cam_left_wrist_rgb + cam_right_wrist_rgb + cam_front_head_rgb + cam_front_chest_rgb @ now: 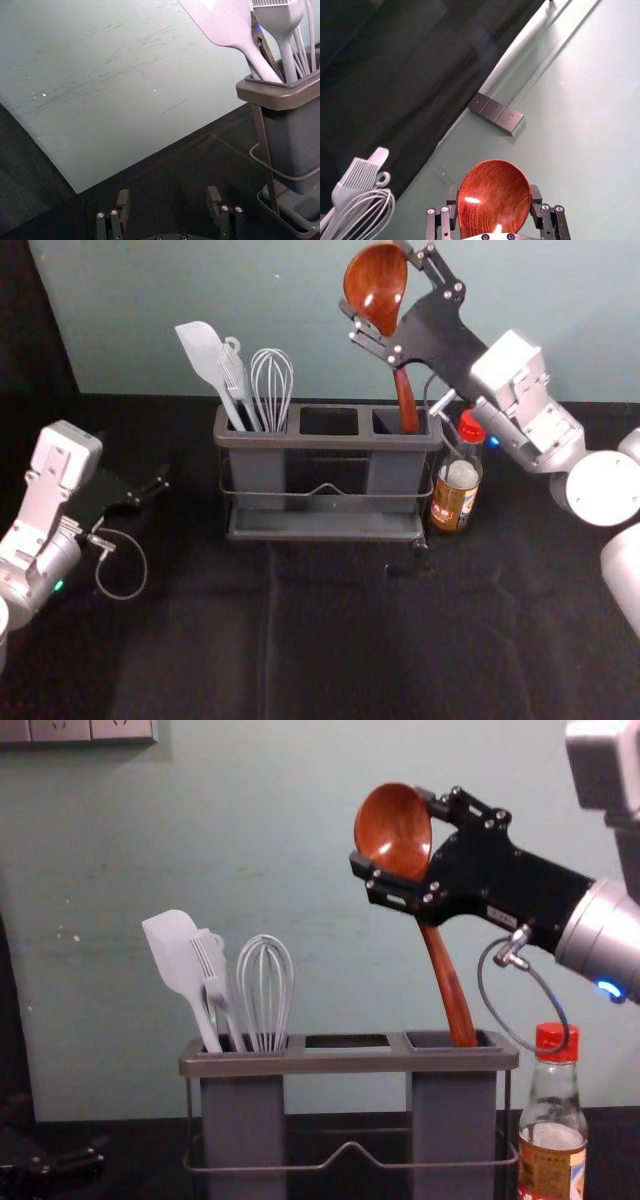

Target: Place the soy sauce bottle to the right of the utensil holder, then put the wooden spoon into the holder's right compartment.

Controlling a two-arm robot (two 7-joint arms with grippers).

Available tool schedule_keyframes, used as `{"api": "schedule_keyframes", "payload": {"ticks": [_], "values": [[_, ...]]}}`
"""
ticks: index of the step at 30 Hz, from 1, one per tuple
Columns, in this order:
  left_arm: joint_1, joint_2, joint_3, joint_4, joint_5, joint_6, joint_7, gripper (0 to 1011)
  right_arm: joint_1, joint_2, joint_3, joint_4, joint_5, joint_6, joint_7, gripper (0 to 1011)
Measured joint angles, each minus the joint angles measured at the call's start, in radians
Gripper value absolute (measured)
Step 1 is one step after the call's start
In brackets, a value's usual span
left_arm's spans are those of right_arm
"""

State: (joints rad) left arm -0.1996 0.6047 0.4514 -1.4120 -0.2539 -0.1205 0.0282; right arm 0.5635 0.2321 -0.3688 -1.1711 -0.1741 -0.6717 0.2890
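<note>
The right gripper [372, 292] is high above the holder's right end, shut on the wooden spoon [376, 280] by its bowl. In the right wrist view, the bowl [494, 200] spans between the fingers of the right gripper [494, 202]. The spoon's handle [447, 980] slants down, its lower end inside the right compartment [425, 1040] of the utensil holder [345, 1062]. Upright beside the holder's right end stands the soy sauce bottle [457, 480], red-capped. At the left, low over the table, the left gripper [155, 487] idles; its fingers stand apart in the left wrist view [168, 202].
A white spatula [175, 955], a brush and a whisk [265, 995] stand in the holder's left compartment. Behind the black-covered table [330, 640] rises a pale wall [250, 300]. A socket strip [496, 114] is on that wall.
</note>
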Motion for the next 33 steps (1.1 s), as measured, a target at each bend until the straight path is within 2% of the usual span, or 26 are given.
{"api": "schedule_keyframes", "payload": {"ticks": [14,33], "values": [[0.0,0.0,0.0,0.0,0.0,0.0,0.0,1005,-0.033,-0.013,0.005,0.062,-0.052,-0.043,-0.037,854],[0.0,0.0,0.0,0.0,0.0,0.0,0.0,1005,-0.075,-0.016,0.016,0.087,-0.068,-0.063,-0.046,854]]}}
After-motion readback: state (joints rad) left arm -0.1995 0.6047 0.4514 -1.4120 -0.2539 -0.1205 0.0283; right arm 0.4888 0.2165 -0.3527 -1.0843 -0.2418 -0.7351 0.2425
